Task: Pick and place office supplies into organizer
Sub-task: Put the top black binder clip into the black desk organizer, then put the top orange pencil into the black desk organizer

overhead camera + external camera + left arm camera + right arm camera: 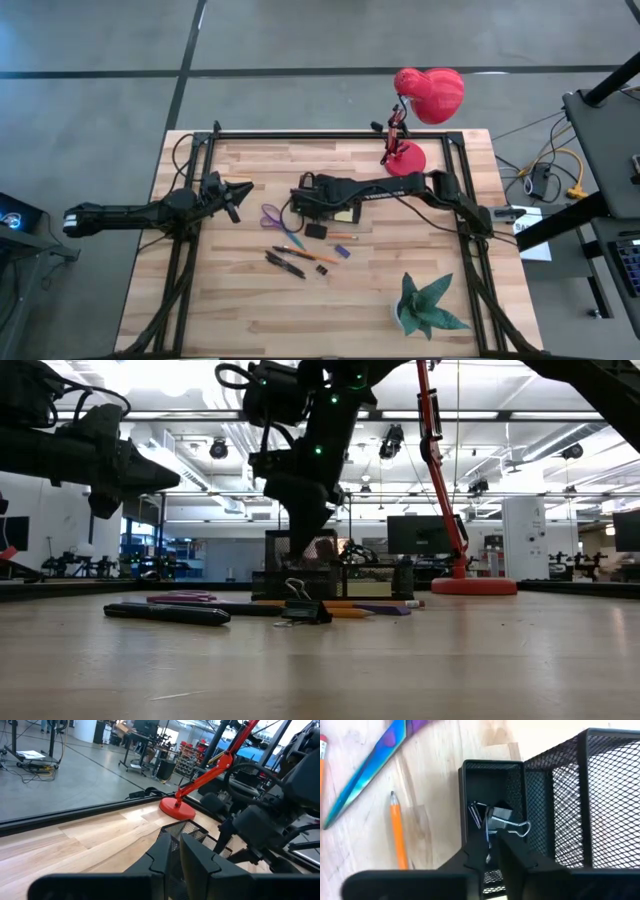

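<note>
The black mesh organizer (303,207) stands mid-table, with a yellow sticky pad (344,213) inside it. My right gripper (493,842) slants down over its small compartment (485,780), shut on a black binder clip (498,815). Purple scissors (271,217), an orange pencil (306,253), dark pens (285,263) and a second binder clip (305,611) lie flat on the wood nearer the front edge. My left gripper (241,190) hovers level and shut, left of the scissors, holding nothing. My right gripper has the binder clip by a silver wire handle (516,827), right at the fingertips; the fingers themselves hide the exact spot. They come from above, slanting down. The clip hangs below them inside the mouth of the small compartment.
A red desk lamp (428,93) stands with its base (405,158) at the far right of the table. A green paper plant (426,308) sits near the front right. A small purple piece (343,251) lies by the pencil. Bare wood spreads along the front edge.
</note>
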You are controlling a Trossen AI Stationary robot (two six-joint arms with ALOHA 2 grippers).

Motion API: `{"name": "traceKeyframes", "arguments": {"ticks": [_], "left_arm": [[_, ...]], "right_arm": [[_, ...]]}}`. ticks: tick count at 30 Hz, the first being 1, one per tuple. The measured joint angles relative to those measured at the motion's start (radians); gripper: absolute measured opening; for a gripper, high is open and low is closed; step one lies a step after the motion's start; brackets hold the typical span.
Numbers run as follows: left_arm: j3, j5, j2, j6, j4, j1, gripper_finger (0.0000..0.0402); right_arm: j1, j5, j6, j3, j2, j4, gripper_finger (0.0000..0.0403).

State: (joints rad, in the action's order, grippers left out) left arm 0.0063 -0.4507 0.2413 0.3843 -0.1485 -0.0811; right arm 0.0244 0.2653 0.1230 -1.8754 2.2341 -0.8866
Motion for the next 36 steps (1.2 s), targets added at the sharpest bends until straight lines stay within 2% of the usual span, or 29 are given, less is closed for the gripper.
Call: {"name": "traceKeyframes", "arguments": {"ticks": [7, 12, 18, 22, 26, 30, 32, 36], "left_arm": [[0.000, 0.000, 0.000, 0.000, 0.000, 0.000, 0.0025], [0.000, 0.000, 0.000, 0.000, 0.000, 0.000, 0.0025], [0.000, 0.000, 0.000, 0.000, 0.000, 0.000, 0.0025], [0.000, 0.000, 0.000, 0.000, 0.000, 0.000, 0.0025], [0.000, 0.000, 0.000, 0.000, 0.000, 0.000, 0.0025], [0.000, 0.000, 0.000, 0.000, 0.000, 0.000, 0.0025], [0.000, 0.000, 0.000, 0.000, 0.000, 0.000, 0.0025], [0.000, 0.000, 0.000, 0.000, 0.000, 0.000, 0.0025]], "right_arm": [[-0.007, 0.033, 0.008, 0.000, 0.000, -0.010, 0.0127], [-0.039, 0.060, -0.100, -0.036, 0.000, -0.009, 0.0171], [-0.113, 0.040, -0.340, -0.068, -0.002, 0.032, 0.0196], [-0.169, 0.010, -0.402, -0.061, -0.002, -0.107, 0.0198], [-0.208, -0.019, -0.244, -0.030, -0.002, -0.168, 0.0193], [-0.199, -0.061, 0.150, -0.020, -0.002, -0.166, 0.0188], [-0.185, -0.084, 0.285, -0.020, -0.003, -0.176, 0.0187], [-0.179, -0.167, 0.341, -0.011, -0.007, -0.185, 0.0187]]}}
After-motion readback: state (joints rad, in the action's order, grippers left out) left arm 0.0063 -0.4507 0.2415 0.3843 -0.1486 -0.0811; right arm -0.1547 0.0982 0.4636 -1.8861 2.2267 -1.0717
